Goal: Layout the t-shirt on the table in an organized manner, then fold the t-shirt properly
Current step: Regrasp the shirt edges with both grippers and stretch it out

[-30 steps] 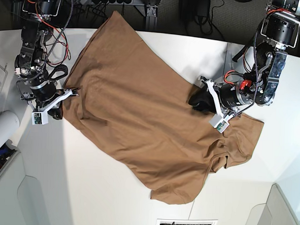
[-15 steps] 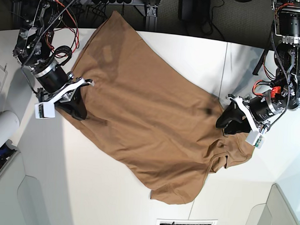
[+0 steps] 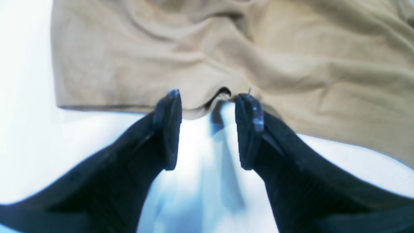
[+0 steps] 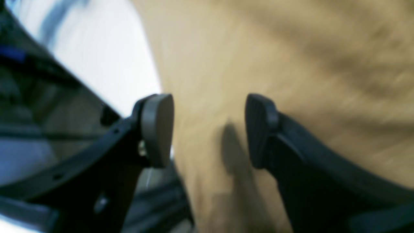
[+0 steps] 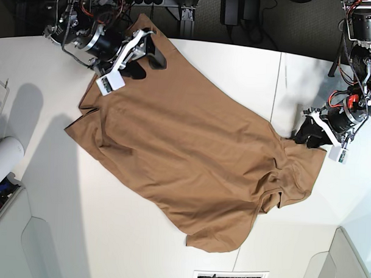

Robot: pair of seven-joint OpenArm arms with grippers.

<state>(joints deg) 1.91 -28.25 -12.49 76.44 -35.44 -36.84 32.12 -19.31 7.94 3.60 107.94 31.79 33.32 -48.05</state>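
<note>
– R claw [image 4: 208, 131] open, over the shirt's [image 5: 191, 139] far end!
– And L claw [image 3: 208, 129]?
– Open too, nr the shirt's edge. Shirt's spread w/ creases on the table [image 5: 133, 235].

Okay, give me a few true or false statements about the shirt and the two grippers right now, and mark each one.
1. The t-shirt is neatly folded into a rectangle. False: it lies spread out, with creases and uneven edges.
2. The left gripper is open. True.
3. The right gripper is clamped on the shirt. False: its fingers stand apart with nothing gripped between them.
4. In the base view, the right gripper is over the upper part of the shirt. True.
5. The table is dark brown. False: it is white.
</note>
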